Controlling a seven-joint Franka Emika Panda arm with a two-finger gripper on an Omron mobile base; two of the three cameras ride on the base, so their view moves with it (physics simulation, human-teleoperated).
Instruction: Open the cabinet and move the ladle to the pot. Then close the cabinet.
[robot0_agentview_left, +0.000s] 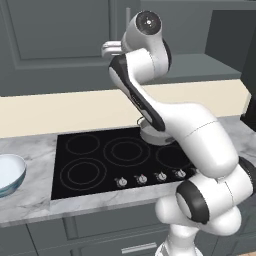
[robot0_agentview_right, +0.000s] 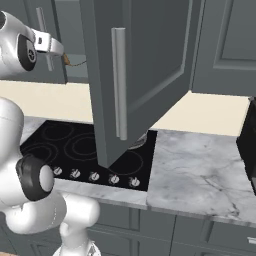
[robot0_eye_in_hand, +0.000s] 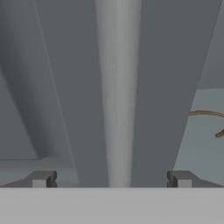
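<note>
The cabinet's (robot0_agentview_left: 55, 40) right door (robot0_agentview_right: 145, 65) stands swung wide open over the cooktop, while its left door is shut. My gripper (robot0_eye_in_hand: 111, 179) is open and raised in front of the left door, its fingertips (robot0_eye_in_hand: 41, 179) on either side of that door's silver bar handle (robot0_eye_in_hand: 118, 87) without gripping it. The hand (robot0_agentview_right: 52, 46) is close to that handle. The ladle (robot0_eye_in_hand: 208, 114) shows as a thin brown curve inside the cabinet, right of the door edge, and also beside the hand (robot0_agentview_right: 75, 61). The pot (robot0_agentview_left: 155, 136) sits on the cooktop, mostly hidden by my arm and by the open door (robot0_agentview_right: 139, 143).
A black cooktop (robot0_agentview_left: 90, 160) with a row of knobs lies in the marble counter (robot0_agentview_right: 200, 170). A pale blue-white bowl (robot0_agentview_left: 7, 172) stands at the counter's left end. Grey drawers (robot0_agentview_left: 125, 235) run below. The open door hangs low over the cooktop's right side.
</note>
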